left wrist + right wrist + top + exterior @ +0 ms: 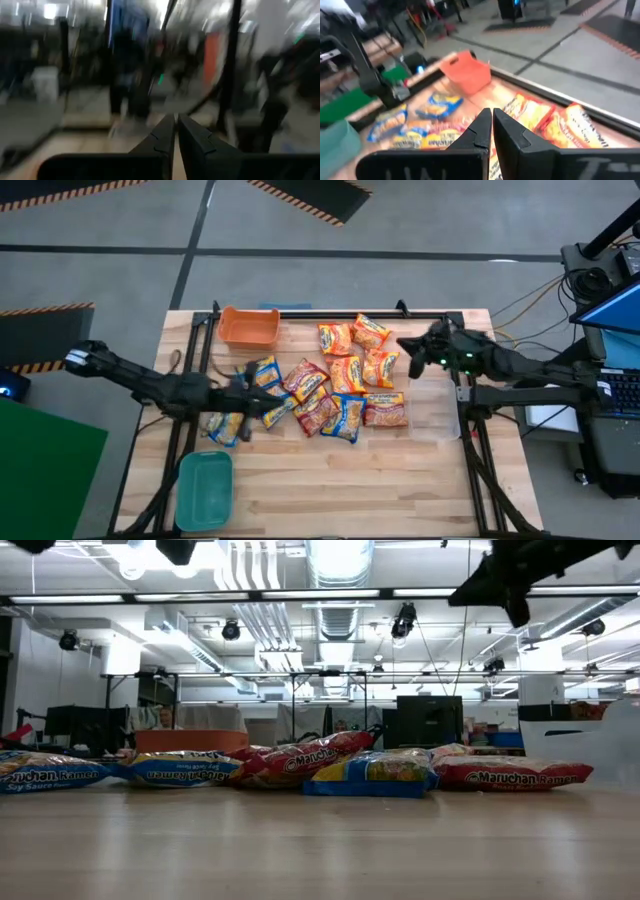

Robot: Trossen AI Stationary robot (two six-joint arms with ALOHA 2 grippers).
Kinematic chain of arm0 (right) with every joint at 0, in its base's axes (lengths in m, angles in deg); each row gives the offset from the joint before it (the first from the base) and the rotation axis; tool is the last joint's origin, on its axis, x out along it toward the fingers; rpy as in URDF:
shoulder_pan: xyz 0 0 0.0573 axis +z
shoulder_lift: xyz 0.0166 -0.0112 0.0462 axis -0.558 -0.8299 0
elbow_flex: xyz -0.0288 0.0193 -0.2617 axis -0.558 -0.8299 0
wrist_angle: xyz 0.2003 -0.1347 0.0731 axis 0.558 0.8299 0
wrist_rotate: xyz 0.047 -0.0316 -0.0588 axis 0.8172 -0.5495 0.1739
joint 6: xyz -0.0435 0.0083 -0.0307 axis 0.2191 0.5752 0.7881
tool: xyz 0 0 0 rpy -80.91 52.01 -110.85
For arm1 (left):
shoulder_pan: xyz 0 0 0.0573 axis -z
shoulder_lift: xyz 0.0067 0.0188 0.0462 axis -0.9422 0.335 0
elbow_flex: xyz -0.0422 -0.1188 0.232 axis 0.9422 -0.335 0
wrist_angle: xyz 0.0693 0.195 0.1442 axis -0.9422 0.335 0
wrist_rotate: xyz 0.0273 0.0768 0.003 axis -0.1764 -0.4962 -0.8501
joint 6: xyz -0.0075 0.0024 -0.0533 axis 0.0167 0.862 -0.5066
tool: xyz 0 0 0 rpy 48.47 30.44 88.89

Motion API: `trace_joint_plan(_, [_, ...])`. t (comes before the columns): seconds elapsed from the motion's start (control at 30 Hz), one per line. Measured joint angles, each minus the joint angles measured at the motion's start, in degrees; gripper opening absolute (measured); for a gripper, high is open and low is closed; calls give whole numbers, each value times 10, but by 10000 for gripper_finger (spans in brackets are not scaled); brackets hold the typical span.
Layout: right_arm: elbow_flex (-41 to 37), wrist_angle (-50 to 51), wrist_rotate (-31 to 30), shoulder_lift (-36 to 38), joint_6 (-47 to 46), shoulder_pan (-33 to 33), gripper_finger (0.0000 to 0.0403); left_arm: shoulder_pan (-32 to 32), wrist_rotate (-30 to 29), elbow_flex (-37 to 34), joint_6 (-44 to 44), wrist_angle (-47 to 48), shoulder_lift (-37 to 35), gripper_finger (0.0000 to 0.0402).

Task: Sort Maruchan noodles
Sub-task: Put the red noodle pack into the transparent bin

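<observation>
Closed claw (491, 131) above noodle packets (555, 120)

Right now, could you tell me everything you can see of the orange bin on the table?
The orange bin is a small rectangular tub that looks like plastic, open side up and apparently empty. It stands upright at the far edge of the wooden table, towards the left arm's side, beside the black frame rail. No noodle packet touches it; the nearest blue-and-yellow packet lies apart from it, nearer the middle.

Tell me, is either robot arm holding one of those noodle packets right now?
No. Both are empty: the left tool and right tool are shut on nothing, and the noodle packets all lie on the table.
</observation>
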Motion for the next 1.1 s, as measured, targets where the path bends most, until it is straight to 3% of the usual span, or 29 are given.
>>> trace_joint_plan(0.1, [14,20,12,-31,-5,0,9,-2,-34,46,-24,127,57,6])
trace_joint_plan(0.2, [35,26,25,-63,-17,-7,9,-8,-30,84,-29,241,120,6])
trace_joint_plan(0.33, [64,53,82,-116,-22,-35,9,-27,-21,119,-28,313,199,6])
trace_joint_plan(0.63, [98,56,197,-225,-15,-84,9,-99,74,145,-14,326,334,3])
trace_joint_plan(0.83, [104,54,205,-282,-7,-84,9,-106,95,145,-16,326,375,0])
trace_joint_plan(1.1, [127,52,204,-349,4,-84,9,-106,104,145,-36,326,378,0])
